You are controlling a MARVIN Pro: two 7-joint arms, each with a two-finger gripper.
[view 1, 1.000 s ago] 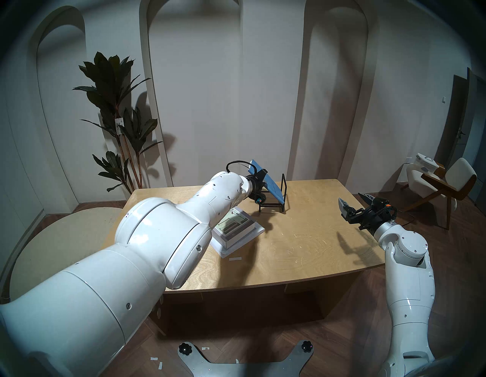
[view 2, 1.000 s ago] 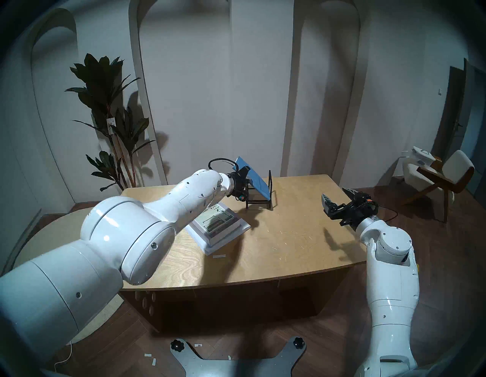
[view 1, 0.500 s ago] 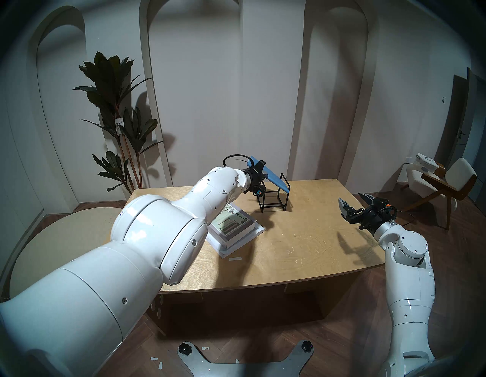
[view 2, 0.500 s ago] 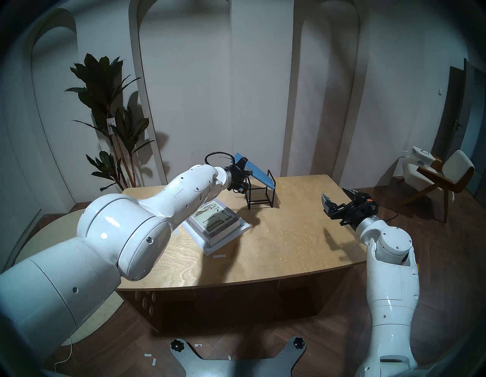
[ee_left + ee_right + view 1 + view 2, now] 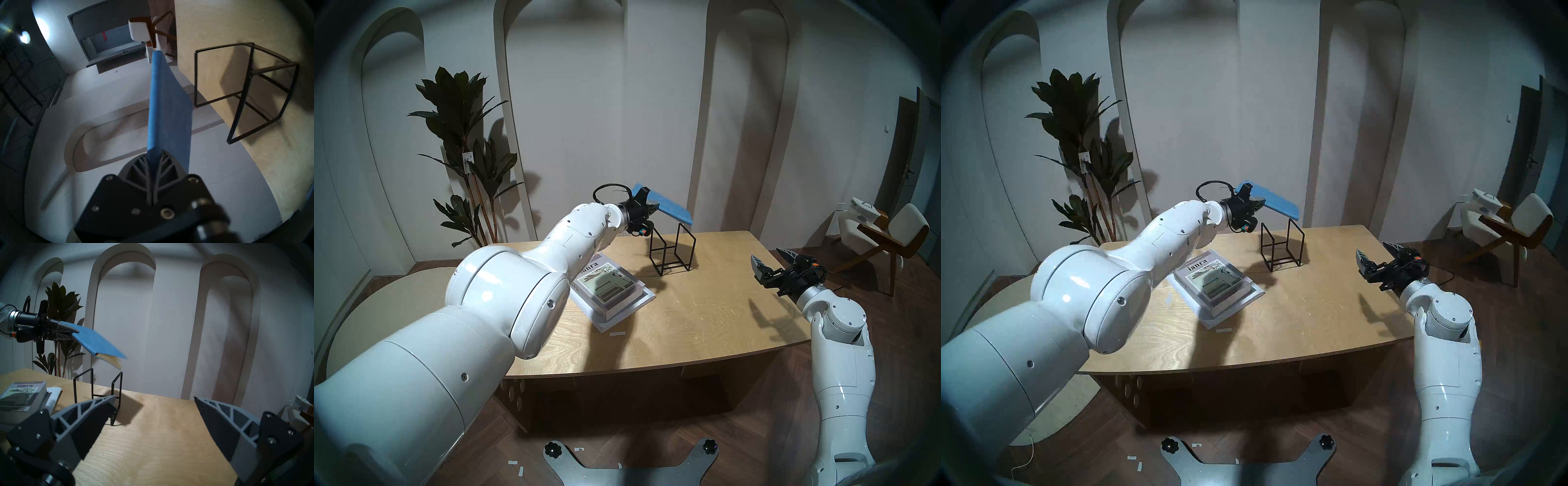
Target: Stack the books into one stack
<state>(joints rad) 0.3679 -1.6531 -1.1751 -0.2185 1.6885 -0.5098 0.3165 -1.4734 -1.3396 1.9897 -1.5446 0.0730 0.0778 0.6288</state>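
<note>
My left gripper (image 5: pixel 653 207) is shut on a thin blue book (image 5: pixel 672 209), holding it by one end in the air, nearly level, just above the black wire rack (image 5: pixel 672 251). The left wrist view shows the blue book (image 5: pixel 169 105) pinched between the fingers (image 5: pixel 163 162). Left of the rack, the thick white-grey "ianra" book (image 5: pixel 605 288) lies flat on a wide thin white book (image 5: pixel 648 298); these two form the stack. My right gripper (image 5: pixel 768 256) hovers open over the table's right edge with nothing between its fingers.
The wooden table (image 5: pixel 704 305) carries the rack near its back and a small white strip (image 5: pixel 617 333) in front of the stack. A tall plant (image 5: pixel 466 152) stands behind the table's left corner. A chair (image 5: pixel 887 237) stands to the right.
My left gripper has lifted the blue book up out of the rack and swung it nearly level. The rack now stands free. The right arm has not moved.
</note>
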